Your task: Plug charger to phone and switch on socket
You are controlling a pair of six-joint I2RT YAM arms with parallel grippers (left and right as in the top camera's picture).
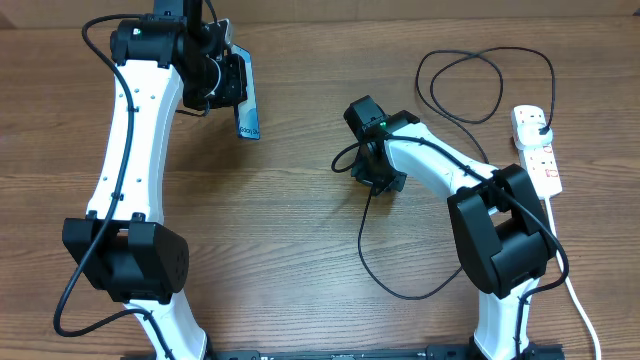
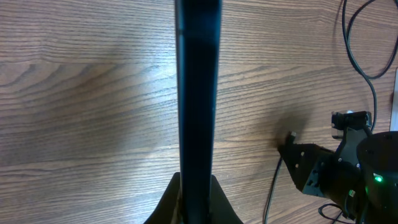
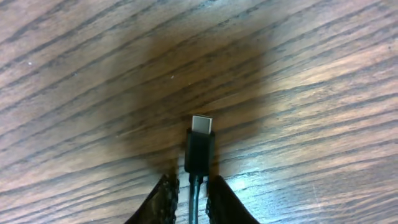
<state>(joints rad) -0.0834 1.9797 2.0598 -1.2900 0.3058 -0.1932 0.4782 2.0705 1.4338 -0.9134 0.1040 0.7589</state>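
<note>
My left gripper [image 1: 232, 85] is shut on the phone [image 1: 247, 118] and holds it on edge above the table at the back left. In the left wrist view the phone [image 2: 198, 93] is a dark upright bar between my fingers [image 2: 198, 202]. My right gripper [image 1: 378, 183] is at mid-table, slightly open around the charger cable [image 1: 365, 250]. In the right wrist view the connector tip [image 3: 201, 144] sticks out past my fingers [image 3: 193, 200], just above the wood. The charger's black plug [image 1: 541, 124] sits in the white socket [image 1: 542, 165] at the right edge.
The black cable loops on the table behind the right arm [image 1: 470, 85] and in front of it [image 1: 400, 290]. The socket's white cord [image 1: 580, 305] runs toward the front right. The right gripper shows in the left wrist view [image 2: 339, 177].
</note>
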